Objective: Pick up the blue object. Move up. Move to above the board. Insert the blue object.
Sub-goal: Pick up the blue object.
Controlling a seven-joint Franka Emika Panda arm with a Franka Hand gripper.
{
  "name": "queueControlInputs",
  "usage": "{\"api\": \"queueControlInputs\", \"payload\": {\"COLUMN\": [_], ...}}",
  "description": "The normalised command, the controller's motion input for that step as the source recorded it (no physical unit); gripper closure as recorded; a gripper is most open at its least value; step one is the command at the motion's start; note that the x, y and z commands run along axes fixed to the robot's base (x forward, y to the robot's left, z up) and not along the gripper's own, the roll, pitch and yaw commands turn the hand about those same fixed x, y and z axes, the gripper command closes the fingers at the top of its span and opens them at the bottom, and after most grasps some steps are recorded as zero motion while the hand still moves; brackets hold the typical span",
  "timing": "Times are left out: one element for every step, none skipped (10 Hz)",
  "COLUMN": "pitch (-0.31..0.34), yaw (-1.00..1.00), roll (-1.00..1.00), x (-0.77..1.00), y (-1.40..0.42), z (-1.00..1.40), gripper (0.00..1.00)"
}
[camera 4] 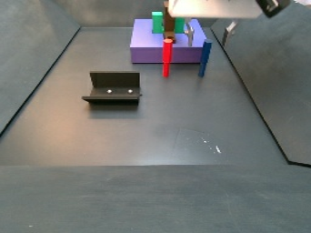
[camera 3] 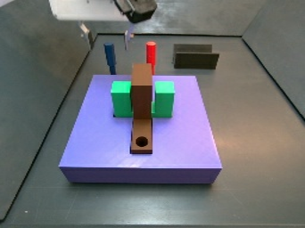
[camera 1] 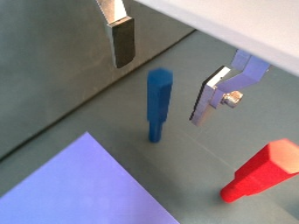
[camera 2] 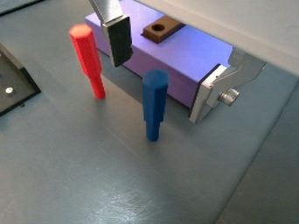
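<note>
Claw (camera 2: 163,72) is above the blue object (camera 2: 155,106), fingers spread apart, nothing clamped. One finger (camera 1: 121,42) sits to one side of the peg top, the other finger (camera 1: 216,94) to the opposite side, both clear of it in both wrist views. No contact visible.

Blue object stands upright on the desk (camera 4: 158,136), between the two fingers and slightly below them. In a side view it (camera 3: 110,59) sits just behind the purple slab (camera 3: 143,147), off the slab's far edge. In a side view from the opposite end it (camera 4: 205,58) stands at the slab's (camera 4: 152,53) near corner.

Red peg (camera 2: 87,61) stands upright too, just beside the blue one, outside the claw's span. Gap between the two pegs is open in a wrist view; one finger hangs over that gap.

The board (camera 3: 142,107) lies lengthwise on the slab, well apart from the claw. A round hole (camera 3: 143,142) is at each end and holds nothing. Green block (camera 3: 123,98) straddles the board mid-length, showing on both sides of it.

Fixture (camera 4: 112,87) stands on the desk, well apart from the claw, with open floor around it. Enclosure wall runs close behind the claw in a wrist view (camera 1: 222,26). Wide bare desk beyond the fixture.
</note>
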Motion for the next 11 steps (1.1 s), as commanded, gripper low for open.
{"api": "queueControlInputs", "payload": {"pitch": [-0.211, -0.044, 0.000, 0.000, 0.000, 0.000, 0.000, 0.000, 0.000, 0.000, 0.000], "yaw": [0.01, 0.00, 0.00, 0.00, 0.00, 0.00, 0.00, 0.00, 0.00, 0.00, 0.00], "roll": [0.04, 0.05, 0.01, 0.00, 0.00, 0.00, 0.00, 0.00, 0.00, 0.00, 0.00], "x": [-0.08, -0.07, 0.00, 0.00, 0.00, 0.00, 0.00, 0.00, 0.00, 0.00, 0.00], "y": [0.00, 0.00, 0.00, 0.00, 0.00, 0.00, 0.00, 0.00, 0.00, 0.00, 0.00], "z": [-0.22, -0.09, 0.00, 0.00, 0.00, 0.00, 0.00, 0.00, 0.00, 0.00, 0.00], "gripper": [0.00, 0.00, 0.00, 0.00, 1.00, 1.00, 1.00, 1.00, 1.00, 1.00, 1.00]}}
